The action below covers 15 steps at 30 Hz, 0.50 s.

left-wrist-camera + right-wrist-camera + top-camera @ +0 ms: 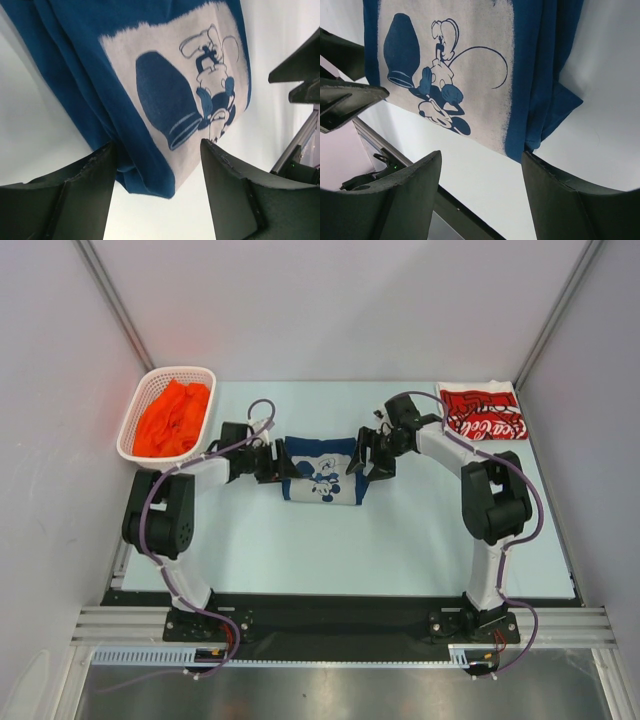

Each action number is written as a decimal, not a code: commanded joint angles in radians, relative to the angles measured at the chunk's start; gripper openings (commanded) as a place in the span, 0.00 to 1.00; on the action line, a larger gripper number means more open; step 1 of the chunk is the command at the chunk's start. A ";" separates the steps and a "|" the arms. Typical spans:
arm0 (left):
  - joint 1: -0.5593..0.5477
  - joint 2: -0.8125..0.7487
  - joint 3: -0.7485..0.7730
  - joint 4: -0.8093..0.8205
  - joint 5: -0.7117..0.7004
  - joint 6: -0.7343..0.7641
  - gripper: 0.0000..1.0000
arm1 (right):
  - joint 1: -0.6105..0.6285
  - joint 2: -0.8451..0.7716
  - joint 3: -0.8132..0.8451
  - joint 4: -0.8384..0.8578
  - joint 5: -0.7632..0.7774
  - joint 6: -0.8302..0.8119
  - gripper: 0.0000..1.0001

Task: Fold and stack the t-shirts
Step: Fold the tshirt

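The navy t-shirt (322, 470) with its white print lies folded flat in the middle of the table. My left gripper (272, 462) is open at the shirt's left edge; in the left wrist view (159, 165) a shirt corner (150, 175) lies between the spread jaws, ungripped. My right gripper (368, 458) is open at the right edge; in the right wrist view (481, 165) the shirt (470, 65) lies just ahead, its blue edge near the right finger (565, 195). The red Coca-Cola t-shirt (483, 412) lies folded at the back right. The orange t-shirt (172, 418) is bunched in the basket.
The white lattice basket (180, 371) stands at the back left corner. Grey walls close in the table (350, 540) on three sides. The black base rail (330, 615) runs along the near edge.
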 commanded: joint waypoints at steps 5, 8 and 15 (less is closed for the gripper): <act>-0.006 -0.083 -0.079 0.026 0.070 0.017 0.66 | 0.005 0.006 0.020 0.028 -0.029 0.004 0.71; -0.006 -0.114 -0.103 0.018 0.070 0.008 0.64 | 0.008 0.005 0.014 0.037 -0.032 0.009 0.70; -0.004 -0.122 -0.114 -0.051 0.060 0.001 0.56 | 0.022 0.008 0.004 0.043 -0.015 0.018 0.70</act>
